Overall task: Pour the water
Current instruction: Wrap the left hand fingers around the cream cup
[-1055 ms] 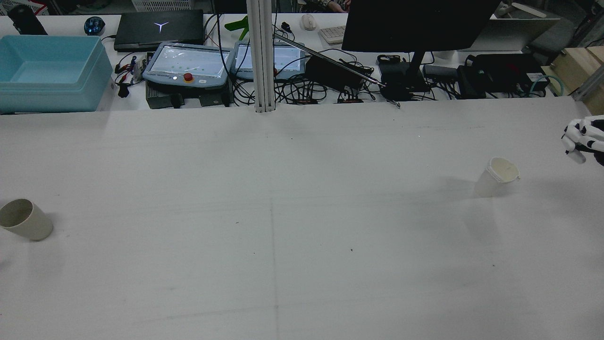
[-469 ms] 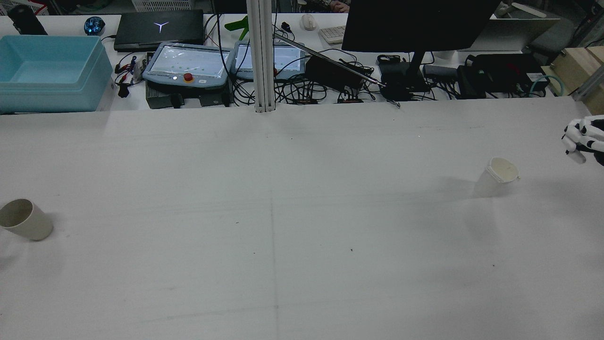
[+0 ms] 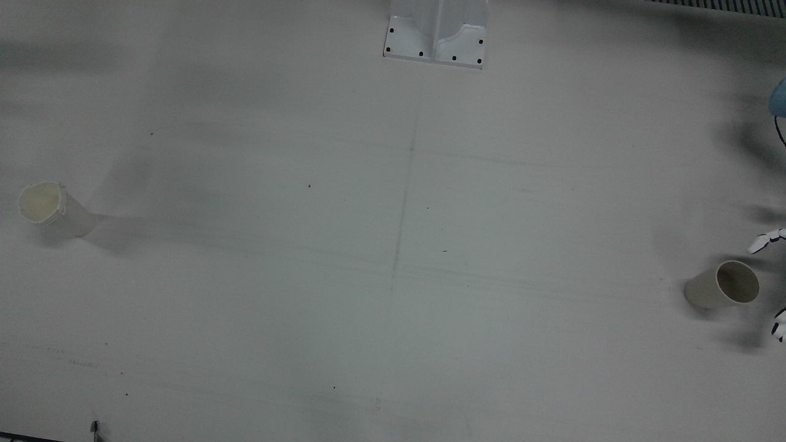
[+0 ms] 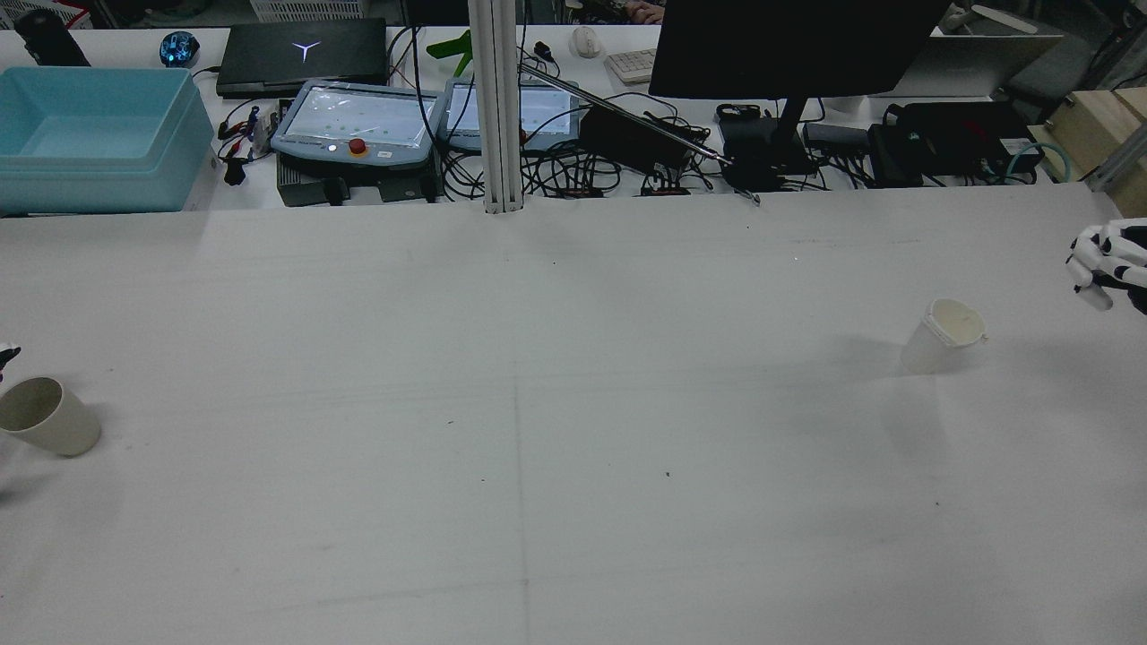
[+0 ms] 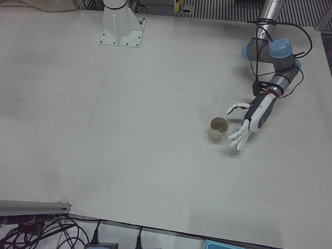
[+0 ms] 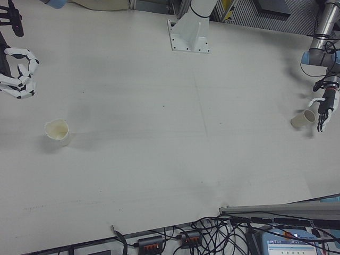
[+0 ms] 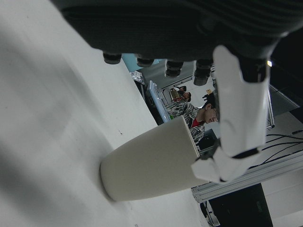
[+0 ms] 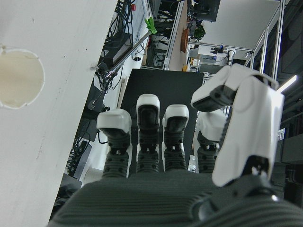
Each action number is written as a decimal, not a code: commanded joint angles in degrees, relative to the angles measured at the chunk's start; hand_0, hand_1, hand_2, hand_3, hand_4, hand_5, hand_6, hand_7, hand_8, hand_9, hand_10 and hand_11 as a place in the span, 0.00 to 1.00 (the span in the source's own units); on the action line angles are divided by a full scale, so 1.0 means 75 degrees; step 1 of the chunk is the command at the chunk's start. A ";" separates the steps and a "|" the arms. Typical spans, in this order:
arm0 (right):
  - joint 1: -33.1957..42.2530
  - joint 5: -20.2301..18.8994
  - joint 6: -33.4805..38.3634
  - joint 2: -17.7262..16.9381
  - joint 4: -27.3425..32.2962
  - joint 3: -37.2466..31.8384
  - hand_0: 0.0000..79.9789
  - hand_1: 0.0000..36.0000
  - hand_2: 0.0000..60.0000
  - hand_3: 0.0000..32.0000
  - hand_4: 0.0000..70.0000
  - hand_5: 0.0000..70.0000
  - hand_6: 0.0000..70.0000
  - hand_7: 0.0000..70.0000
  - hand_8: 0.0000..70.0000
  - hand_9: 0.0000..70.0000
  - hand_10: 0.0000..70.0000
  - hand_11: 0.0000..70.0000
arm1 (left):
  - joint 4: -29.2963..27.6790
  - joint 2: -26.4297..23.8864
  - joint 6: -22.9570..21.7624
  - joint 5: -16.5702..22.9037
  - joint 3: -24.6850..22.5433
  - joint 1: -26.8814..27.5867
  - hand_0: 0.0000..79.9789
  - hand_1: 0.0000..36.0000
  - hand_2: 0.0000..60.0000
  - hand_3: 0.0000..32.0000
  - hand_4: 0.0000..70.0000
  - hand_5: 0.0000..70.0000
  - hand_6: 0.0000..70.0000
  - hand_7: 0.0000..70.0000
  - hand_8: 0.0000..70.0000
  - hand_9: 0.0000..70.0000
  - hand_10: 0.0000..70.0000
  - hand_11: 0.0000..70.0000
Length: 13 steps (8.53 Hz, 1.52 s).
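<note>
Left-front view shows my left hand (image 5: pixel 248 125) spread wide, holding nothing, at the tan cup's (image 5: pixel 217 127) three o'clock, just beside it. That cup looks light and stiff; I'd wrap its mid-wall gently. The white cup (image 6: pixel 57 132) stands well apart, with my right hand (image 6: pixel 18 73) curled loosely and holding nothing at its eleven o'clock. I can't tell whether either cup holds water.
</note>
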 commanded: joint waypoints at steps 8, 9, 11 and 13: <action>0.0012 0.0000 -0.0004 -0.0105 0.0000 0.0000 0.67 0.58 0.90 0.00 0.65 1.00 0.66 0.88 0.65 0.80 0.72 1.00 | 0.0689 -0.0673 -0.0084 -0.0008 -0.0014 0.0267 0.74 0.79 0.43 0.31 0.00 0.26 0.00 0.16 0.00 0.01 0.00 0.00; 0.0000 0.0000 -0.0004 -0.0105 0.0012 0.0000 0.67 0.58 0.89 0.00 0.63 1.00 0.65 0.87 0.65 0.79 0.72 1.00 | 0.0724 -0.0709 -0.0084 -0.0008 -0.0014 0.0267 0.74 0.77 0.43 0.31 0.00 0.27 0.00 0.16 0.00 0.01 0.00 0.00; 0.0012 0.0000 -0.0004 -0.0105 0.0012 0.0000 0.67 0.58 0.89 0.00 0.64 1.00 0.65 0.86 0.64 0.79 0.71 1.00 | 0.0794 -0.0744 -0.0072 -0.0042 -0.0003 0.0267 0.73 0.75 0.41 0.30 0.00 0.27 0.00 0.16 0.00 0.01 0.00 0.01; 0.0000 0.0000 -0.0004 -0.0105 0.0000 0.0000 0.67 0.58 0.88 0.00 0.64 1.00 0.65 0.87 0.65 0.79 0.72 1.00 | 0.0923 -0.0861 -0.0072 -0.0043 -0.0003 0.0267 0.76 0.82 0.44 0.29 0.00 0.29 0.00 0.17 0.01 0.01 0.00 0.02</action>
